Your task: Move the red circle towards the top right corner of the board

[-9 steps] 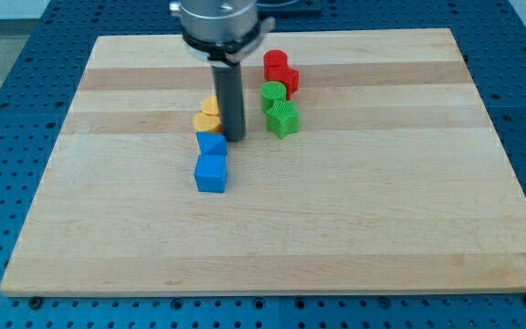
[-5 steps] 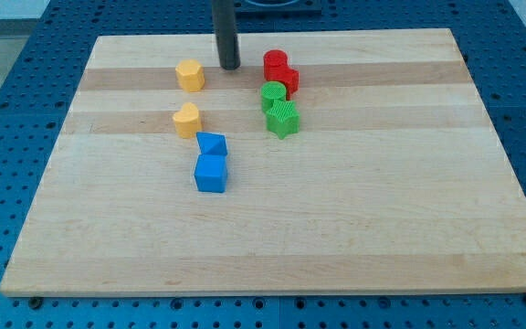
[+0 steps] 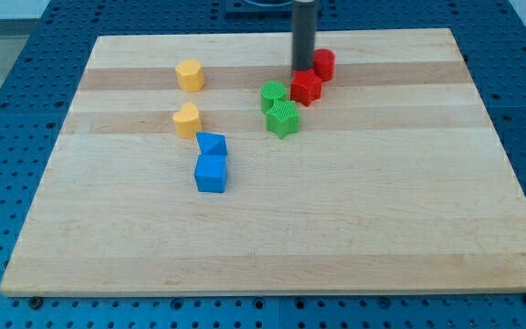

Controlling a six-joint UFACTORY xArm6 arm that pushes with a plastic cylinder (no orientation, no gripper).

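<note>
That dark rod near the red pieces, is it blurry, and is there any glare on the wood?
In the camera view, the rod is slightly soft-edged, with my tip just left of the red circle; the blocks look sharp. The wooden board is evenly lit, no harsh glare, only faint short shadows under the blocks.

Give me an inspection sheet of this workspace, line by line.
Surface: wooden board, flat.
Job's things: red circle near the view's top, right of my tip; the tip is at its left side.
Clutter: red block; green circle; green block; two yellow blocks; two blue blocks.
Grippers: none; rod only.
Cables: nothing seen.
Surroundings: blue perforated table.
</note>
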